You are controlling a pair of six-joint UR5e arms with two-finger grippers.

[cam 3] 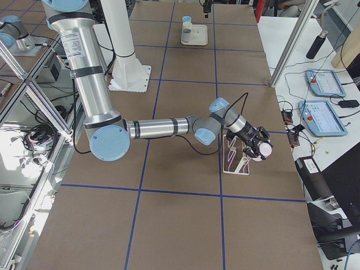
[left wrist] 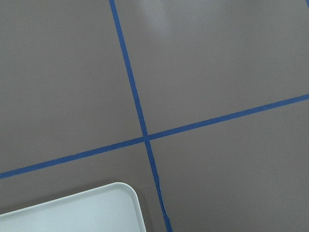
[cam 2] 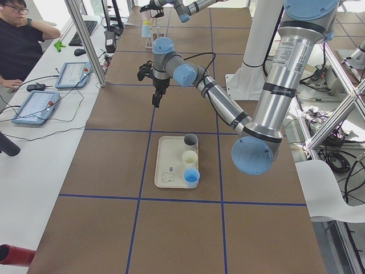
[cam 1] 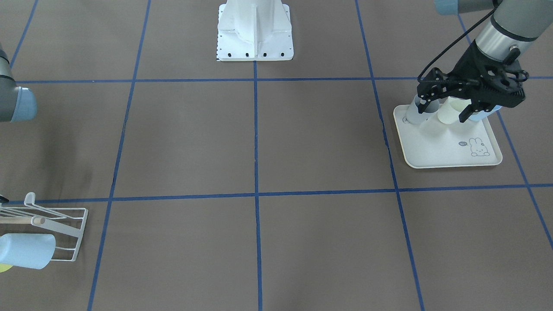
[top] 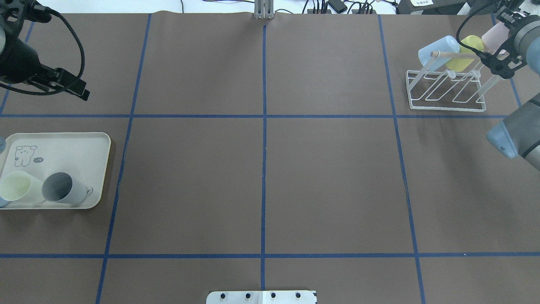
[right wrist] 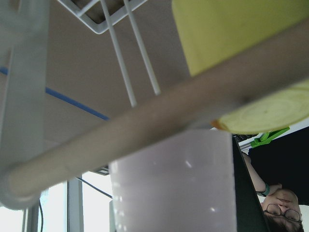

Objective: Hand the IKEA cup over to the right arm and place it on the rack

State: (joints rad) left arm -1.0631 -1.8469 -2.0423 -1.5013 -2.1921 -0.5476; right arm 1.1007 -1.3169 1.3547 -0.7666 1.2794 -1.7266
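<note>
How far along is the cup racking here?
Done: pale blue plastic cup and yellow cup sit on the white wire rack. In hand: right tool at the pink cup by the rack; grip unclear. Remaining: three cups on the cream tray; left tool open.

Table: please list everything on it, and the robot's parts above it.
table: one, brown with blue tape lines
tray: one, cream with rabbit drawing, robot's left side
tray cups: three, grey cup, cream cup, blue cup, in a row
rack: one, white wire, wooden rod, robot's right side
rack cups: three, light blue cup and yellow cup on it, pink cup at its end
robot base: one, white, table's edge
left gripper: one, black, open, over table near tray
right gripper: one, black, at pink cup, grip unclear
</note>
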